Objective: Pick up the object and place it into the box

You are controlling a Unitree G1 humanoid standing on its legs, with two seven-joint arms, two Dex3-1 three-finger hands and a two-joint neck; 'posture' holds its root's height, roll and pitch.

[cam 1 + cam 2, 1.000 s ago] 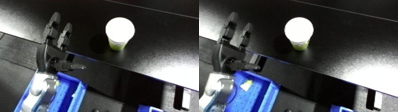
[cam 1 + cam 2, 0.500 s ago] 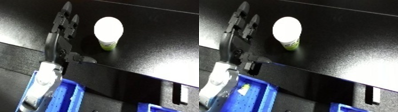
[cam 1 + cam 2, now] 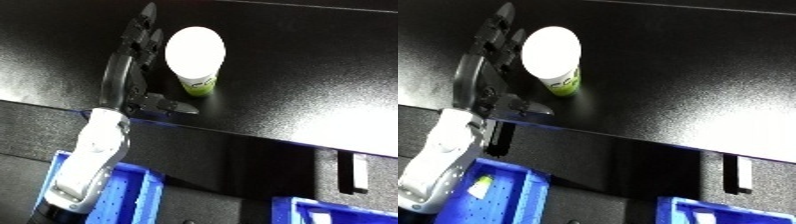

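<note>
- Table (image 3: 293,75): big black matte slab with a slightly grainy finish and a glare patch at right; it carries the task's thing.
- Bins: a blue plastic bin (image 3: 133,192) sits below the table's front edge on the left, its floor dotted with small holes; a second blue bin (image 3: 727,212) shows at lower right, only its rim and part of its inside in view.
- Left forearm (image 3: 93,160): white and silver shell rising from the lower left across the table edge.
- Left hand (image 3: 133,70): black, fingers straight and apart, extended along the cup's left side; thumb stuck out toward the cup's base. Nothing clamped. Touching or just beside, cannot tell.
- Cup (image 3: 197,62): upright, tapered, white top, green printed band low on the wall; stands on the table left of centre, well apart from both bins.
- Right hand: in no view.
- Risk, judged: the cup looks light and top-wide, so a sideways nudge from straight fingers could tip or slide it away before any wrap.
- Risk, judged: smooth tapered wall could slip downward out of a grasp during the carry over the table edge to the bin.
</note>
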